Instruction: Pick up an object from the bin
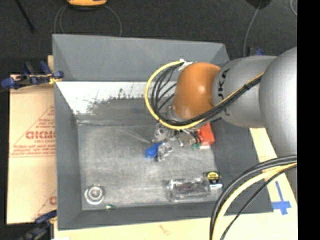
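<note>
My gripper [166,146] hangs under the orange wrist cover over the middle of the bin floor. A small blue object [152,152] lies right at its fingertips, on their left side; I cannot make out whether the fingers are round it. Just right of the gripper a red-orange block [206,135] lies partly hidden under the wrist.
A clear plastic bottle [189,189] lies on its side near the bin's front wall, with a small yellow and black object [213,176] at its right end. A round clear lid or cap [94,194] sits in the front left corner.
</note>
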`<state>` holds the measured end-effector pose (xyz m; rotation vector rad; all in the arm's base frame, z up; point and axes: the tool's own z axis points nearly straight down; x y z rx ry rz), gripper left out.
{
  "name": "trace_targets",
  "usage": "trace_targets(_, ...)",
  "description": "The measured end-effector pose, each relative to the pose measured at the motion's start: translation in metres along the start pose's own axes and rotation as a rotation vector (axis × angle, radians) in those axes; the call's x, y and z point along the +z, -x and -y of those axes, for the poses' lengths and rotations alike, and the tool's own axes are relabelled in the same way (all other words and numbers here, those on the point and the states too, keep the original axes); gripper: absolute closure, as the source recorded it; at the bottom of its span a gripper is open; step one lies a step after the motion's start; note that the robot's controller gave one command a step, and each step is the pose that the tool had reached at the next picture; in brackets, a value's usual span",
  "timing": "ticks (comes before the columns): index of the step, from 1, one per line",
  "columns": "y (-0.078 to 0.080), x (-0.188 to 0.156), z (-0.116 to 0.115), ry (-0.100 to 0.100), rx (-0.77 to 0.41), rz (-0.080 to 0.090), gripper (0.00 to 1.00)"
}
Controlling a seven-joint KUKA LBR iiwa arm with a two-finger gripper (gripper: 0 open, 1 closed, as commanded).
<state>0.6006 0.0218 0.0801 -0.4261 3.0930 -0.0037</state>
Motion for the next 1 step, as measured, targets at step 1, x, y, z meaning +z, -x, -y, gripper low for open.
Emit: trace_targets(1,-0.0074,-0.1352,0.0093,0.001,0.007,-0.007,1.0)
